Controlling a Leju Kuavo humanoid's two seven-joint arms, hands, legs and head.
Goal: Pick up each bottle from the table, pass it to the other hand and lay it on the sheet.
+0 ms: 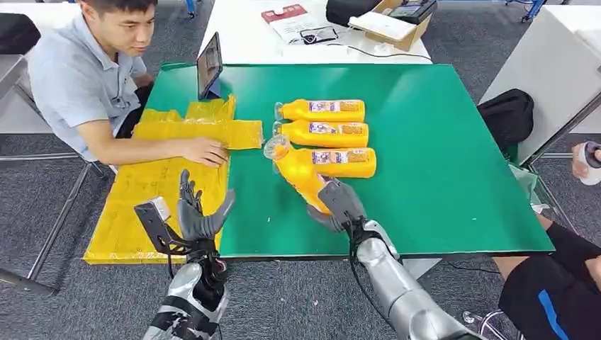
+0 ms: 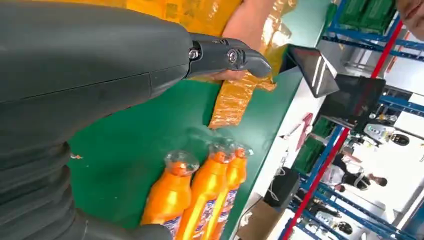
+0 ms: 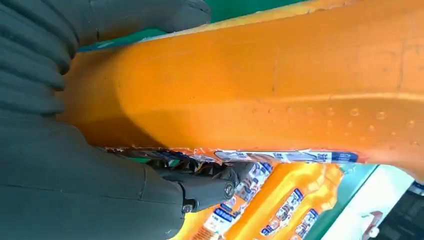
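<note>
Three orange bottles lie side by side on the green table [image 1: 439,177]: a far one [image 1: 322,110], a middle one [image 1: 326,133] and a near one [image 1: 340,162]. My right hand [image 1: 339,203] grips a fourth orange bottle [image 1: 298,173] by its base, tilted with its clear cap toward the far left, over the table. The held bottle [image 3: 280,85] is wrapped by my right hand [image 3: 75,165] in the right wrist view. My left hand [image 1: 198,216] is raised at the table's near left edge, fingers spread, holding nothing. The yellow sheet [image 1: 152,191] lies to the left.
A person sits at the left, their hand [image 1: 205,151] resting on the yellow sheet. A tablet [image 1: 209,65] stands at the table's far left corner. Another person's hand [image 1: 587,161] and leg are at the right. A white table with a box stands behind.
</note>
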